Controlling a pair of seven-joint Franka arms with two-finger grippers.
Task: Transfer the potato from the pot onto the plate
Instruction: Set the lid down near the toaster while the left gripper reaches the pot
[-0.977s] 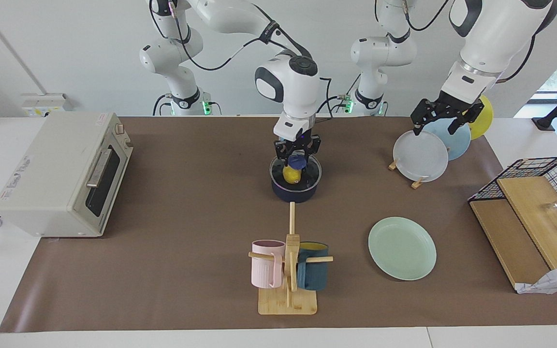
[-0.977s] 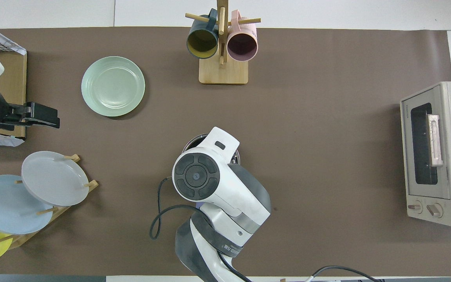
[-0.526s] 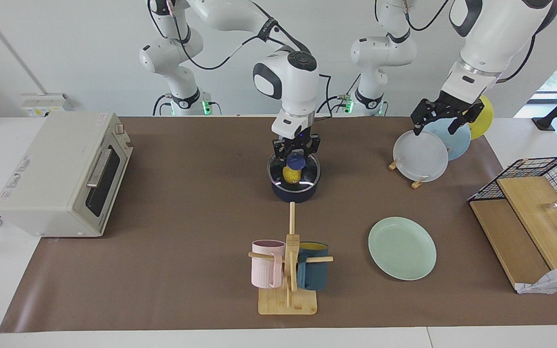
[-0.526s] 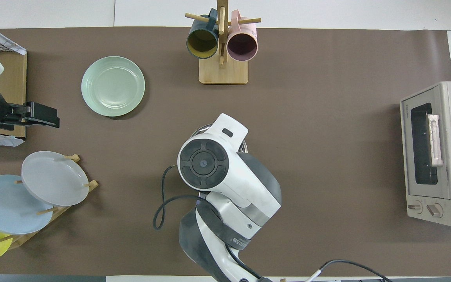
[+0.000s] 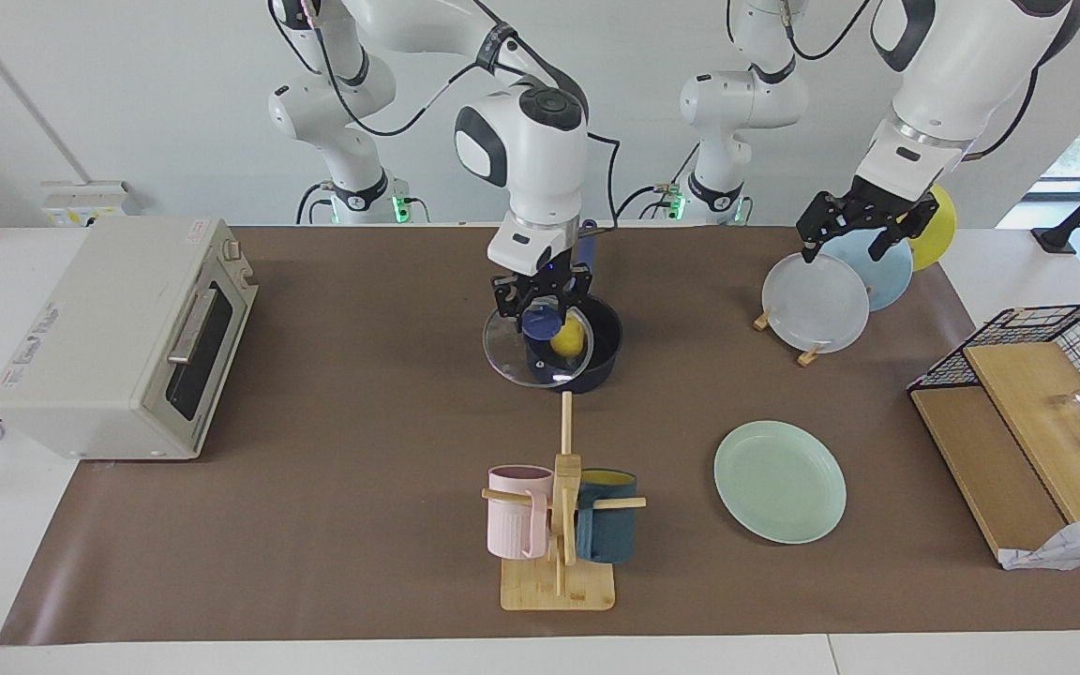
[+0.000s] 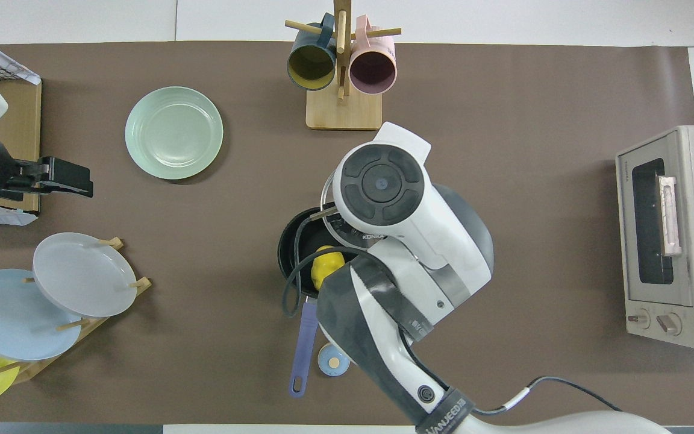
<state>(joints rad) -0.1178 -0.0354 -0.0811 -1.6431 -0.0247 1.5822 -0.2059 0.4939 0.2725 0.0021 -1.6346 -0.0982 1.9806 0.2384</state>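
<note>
Pot point(image 5: 596, 354): potato point(image 5: 569, 341) sitting inside. Right gripper point(image 5: 541, 298) clamping glass lid point(image 5: 523, 356) over the pot's rim. Plate point(image 5: 780, 481) lying bare; left gripper point(image 5: 857, 229), fingers apart, waiting high beside the plate rack point(image 5: 807, 353).

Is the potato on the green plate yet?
Not yet. The right gripper has the glass lid lifted off the pot and holds it by its knob. The potato sits in the pot. The plate has nothing on it. The left gripper waits off to the side of the white plate.
</note>
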